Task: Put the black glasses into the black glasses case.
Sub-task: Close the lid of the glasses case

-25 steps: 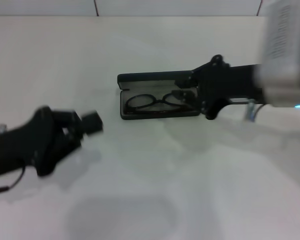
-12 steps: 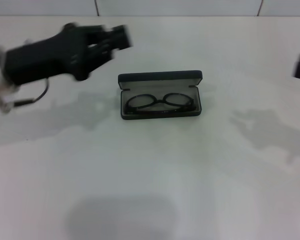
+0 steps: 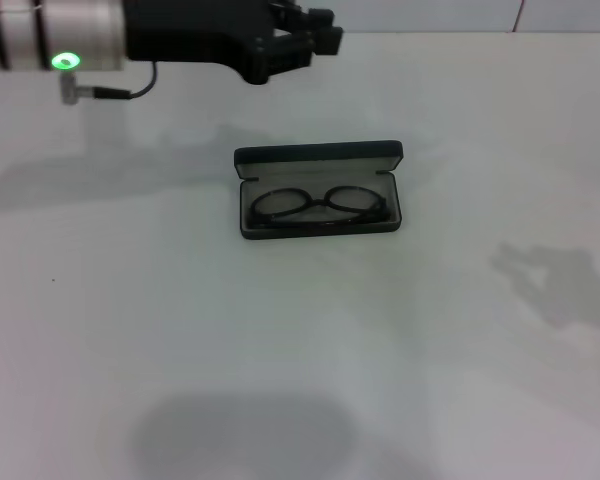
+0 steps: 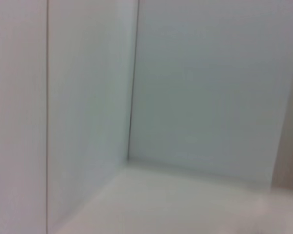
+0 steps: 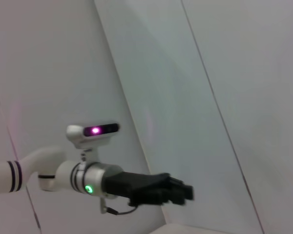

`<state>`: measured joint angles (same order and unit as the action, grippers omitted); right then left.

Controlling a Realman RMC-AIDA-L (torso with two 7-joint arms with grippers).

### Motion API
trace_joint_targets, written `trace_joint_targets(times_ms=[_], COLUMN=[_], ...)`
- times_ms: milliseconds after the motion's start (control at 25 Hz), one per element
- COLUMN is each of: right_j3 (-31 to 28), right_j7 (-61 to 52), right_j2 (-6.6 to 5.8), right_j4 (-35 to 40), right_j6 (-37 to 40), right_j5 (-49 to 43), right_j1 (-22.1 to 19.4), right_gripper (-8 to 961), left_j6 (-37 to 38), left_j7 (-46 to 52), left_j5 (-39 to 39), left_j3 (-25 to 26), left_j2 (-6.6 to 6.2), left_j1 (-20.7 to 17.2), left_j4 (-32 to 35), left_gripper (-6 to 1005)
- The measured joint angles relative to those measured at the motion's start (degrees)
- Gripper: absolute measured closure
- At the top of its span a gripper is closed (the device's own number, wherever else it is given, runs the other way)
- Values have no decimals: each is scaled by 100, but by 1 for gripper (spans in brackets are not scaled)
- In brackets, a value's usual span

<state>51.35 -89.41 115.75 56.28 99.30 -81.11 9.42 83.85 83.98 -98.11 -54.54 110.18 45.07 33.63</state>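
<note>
- Black glasses case (image 3: 320, 190) lay open at the upper middle of the head view on the white table (image 3: 300, 340), lid standing up along its far side, grey lining visible.
- Black glasses (image 3: 320, 205) rested inside the lower half of the case, both oval lenses side by side, frame fully within the walls.
- Left gripper (image 3: 315, 28) was held high at the upper left of the head view, well apart from the case, carrying nothing; whether the fingers were spread or closed could not be told.
- Green light (image 3: 62, 61) glowed on the silver wrist section of that arm.
- Same left gripper (image 5: 178, 191) appeared in the right wrist view at lower centre, before pale wall panels.
- Right gripper was not seen in any view; only a shadow (image 3: 550, 275) lay on the table at right.
- Left wrist view showed only pale wall panels and table.
</note>
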Motion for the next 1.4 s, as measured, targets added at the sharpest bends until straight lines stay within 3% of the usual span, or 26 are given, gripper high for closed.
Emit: trace_joint_targets(times_ms=[160, 320, 1000, 1400], right_j3=[-5, 12, 49, -4], right_j7=[118, 209, 359, 427], right_j2=[0, 0, 0, -8], right_j4=[-284, -514, -867, -1036], right_j6=[9, 20, -62, -63], right_j5=[20, 17, -9, -15], right_j1=[54, 144, 418, 482], right_gripper=[781, 778, 765, 757], left_j6=[-429, -971, -1814, -1855], left_j7=[338, 403, 413, 425], left_j5=[-1159, -1775, -2410, -2411], left_j3=[-51, -52, -94, -278], left_j2=[207, 396, 545, 580], left_j1=[344, 444, 560, 615], left_j4=[-2, -23, -350, -418], left_gripper=[785, 785, 783, 782])
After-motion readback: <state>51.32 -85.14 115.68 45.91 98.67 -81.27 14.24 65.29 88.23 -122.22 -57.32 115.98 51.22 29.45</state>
